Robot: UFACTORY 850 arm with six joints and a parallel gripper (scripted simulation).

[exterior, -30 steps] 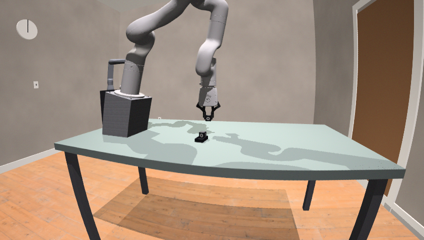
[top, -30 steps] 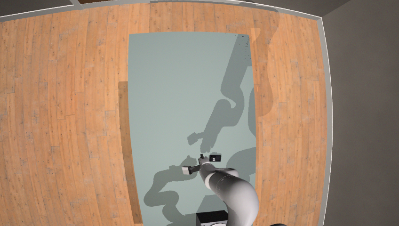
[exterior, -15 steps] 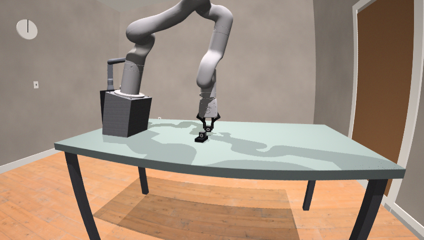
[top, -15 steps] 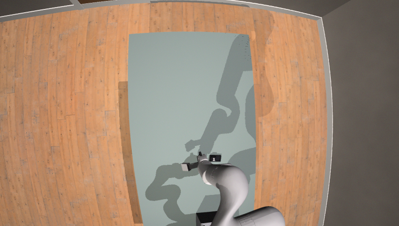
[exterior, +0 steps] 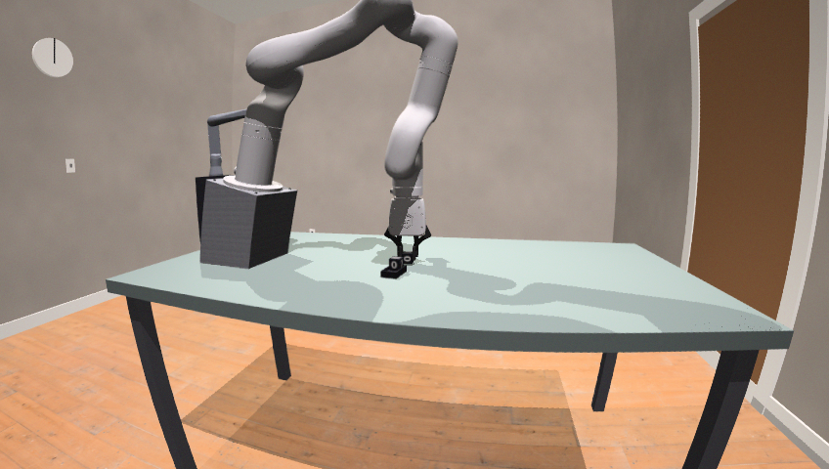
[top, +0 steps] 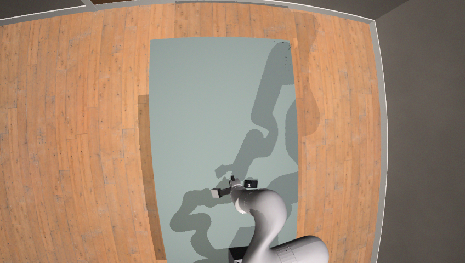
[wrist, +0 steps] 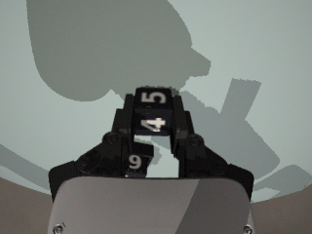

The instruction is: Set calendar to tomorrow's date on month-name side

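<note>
My gripper is shut on a black date cube and holds it low over the table, right beside the black tray. In the wrist view the held cube shows a white 5 on its far face and a 4 on the face toward the camera. A second black cube stands in the tray and shows a 0 toward the exterior camera. From above this cube shows a 1. In the wrist view a face with a 9 shows below the fingers. I cannot tell whether the held cube touches the tray. The month's name is not readable.
The arm's dark base block stands at the table's left end in the exterior view. The grey-green table stretches far to the right of the tray. The arm's elbow hides no part of the tray from above.
</note>
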